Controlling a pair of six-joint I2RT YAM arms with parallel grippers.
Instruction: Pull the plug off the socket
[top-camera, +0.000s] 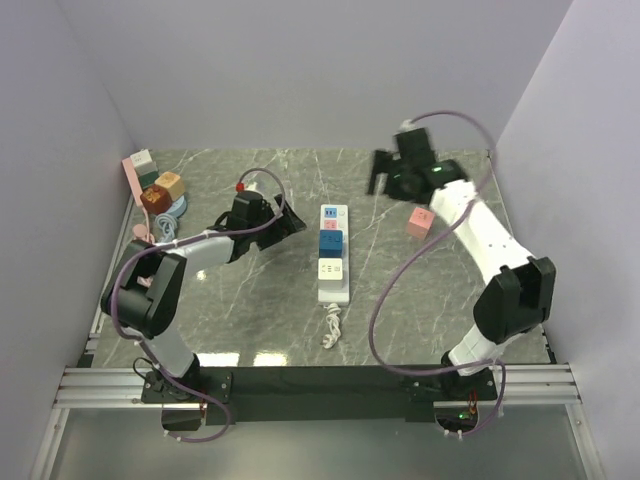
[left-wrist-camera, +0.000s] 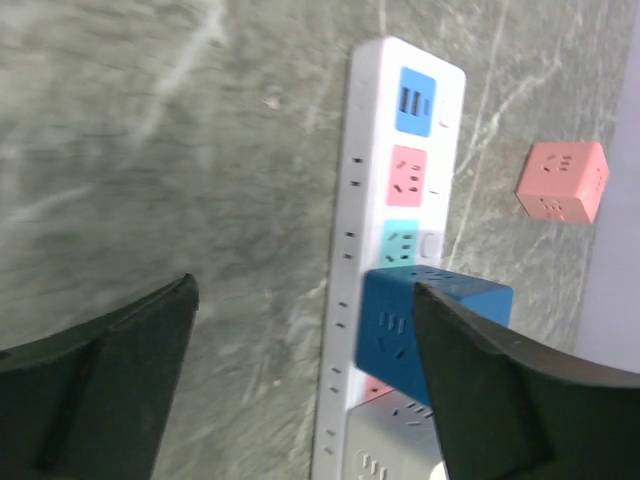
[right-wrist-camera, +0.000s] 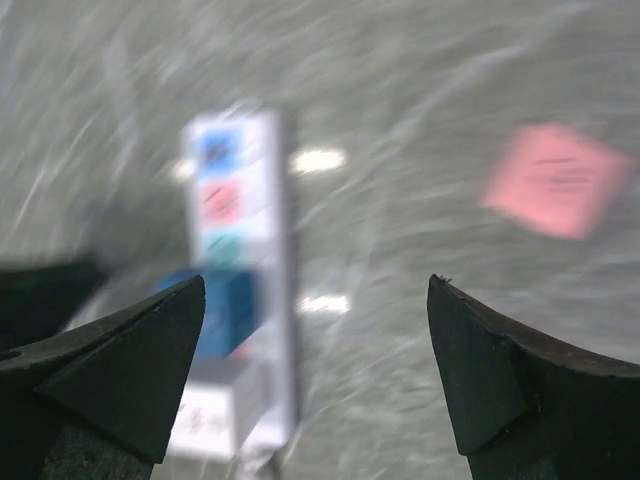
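While the socket (top-camera: 334, 292) lay lengthwise at the middle of the worktop (top-camera: 260, 310), its bundled white cord (top-camera: 331, 328) trailing toward the near edge, a blue cube plug (top-camera: 331, 243) sat on it about halfway along, with a white cube plug (top-camera: 331, 268) just behind it on the near side. A pink cube (top-camera: 420, 222) rested on the bare worktop, off the socket and well toward the right edge. The left jaws stood wide apart and held nothing, just left of the socket's far half with a gap showing from above (in the left wrist view one finger (left-wrist-camera: 500, 400) overlapped the blue cube plug, but contact could not be told). The right jaws, up over the far part of the worktop a little right of the middle, were spread wide and empty too, well apart from the socket; that wrist view was blurred. Several small coloured cubes (top-camera: 155, 185) were clustered at the far left corner.
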